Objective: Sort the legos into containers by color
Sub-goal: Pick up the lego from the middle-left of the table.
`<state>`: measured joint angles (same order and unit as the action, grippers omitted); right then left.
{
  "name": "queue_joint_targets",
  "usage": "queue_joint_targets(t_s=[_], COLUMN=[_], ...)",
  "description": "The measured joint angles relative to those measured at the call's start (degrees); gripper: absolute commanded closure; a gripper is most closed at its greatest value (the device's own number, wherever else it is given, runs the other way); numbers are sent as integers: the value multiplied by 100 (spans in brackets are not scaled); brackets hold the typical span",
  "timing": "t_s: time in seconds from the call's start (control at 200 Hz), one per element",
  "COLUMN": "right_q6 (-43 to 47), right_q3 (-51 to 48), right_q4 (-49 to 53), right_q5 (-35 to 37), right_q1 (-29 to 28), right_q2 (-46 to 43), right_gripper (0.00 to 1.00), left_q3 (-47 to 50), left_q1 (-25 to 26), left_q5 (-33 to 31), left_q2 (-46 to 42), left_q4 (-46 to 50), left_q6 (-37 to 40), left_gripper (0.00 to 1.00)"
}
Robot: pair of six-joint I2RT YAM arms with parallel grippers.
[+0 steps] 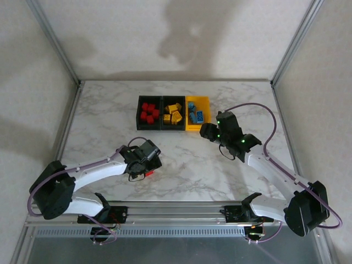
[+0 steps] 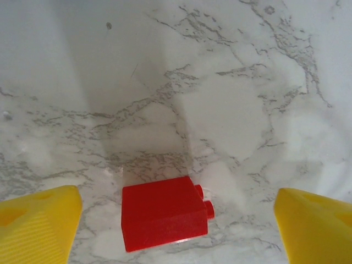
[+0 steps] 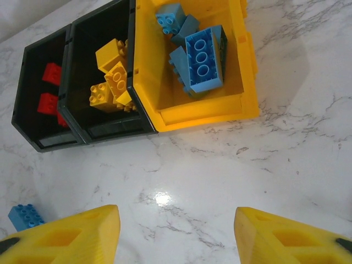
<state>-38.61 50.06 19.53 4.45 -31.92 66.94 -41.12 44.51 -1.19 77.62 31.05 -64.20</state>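
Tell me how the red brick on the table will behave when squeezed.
The red brick looks like rigid, glossy plastic, so it probably won't deform but could slip. Lying on a flat side, studs sideways, it should slide rather than roll.

Polished marble-look table (image 2: pixel 220 82), red lego (image 2: pixel 165 213) — smooth, glossy plastic

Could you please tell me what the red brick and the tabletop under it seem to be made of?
The small red studded brick: likely moulded plastic, smooth, faintly shiny, crisp edges. The white grey-veined tabletop: marble or marble-print laminate; its glossy glare cannot settle which.
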Motion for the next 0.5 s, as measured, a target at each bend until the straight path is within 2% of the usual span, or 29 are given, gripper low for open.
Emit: queue_joint_targets(t_s=[0.245,0.325,0.381,0.436,0.501], right_q6=[-22,-22,-24,-26,-44], right_q3=[-48,-87,-101,-103,-103], right_q4=[15,26,42,42,39], right_q5=[7,9,7,7,7], right_q1=[0,0,0,0,0], right_q2=[-20,-24,-24,-24,-24], right_gripper=[43,43,43,43,43], left_q3=[-2,-2,-2,-2,-39], left_q1=[52,55,81,116,138], left_q5=[-13,-9,13,42,48], left_q2=[562,562,564,564,564], left_q4=[-101,-103,-140,-170,-199], left_q6=[4,-7,0,46,66], left_gripper=[26,37,51,60,64])
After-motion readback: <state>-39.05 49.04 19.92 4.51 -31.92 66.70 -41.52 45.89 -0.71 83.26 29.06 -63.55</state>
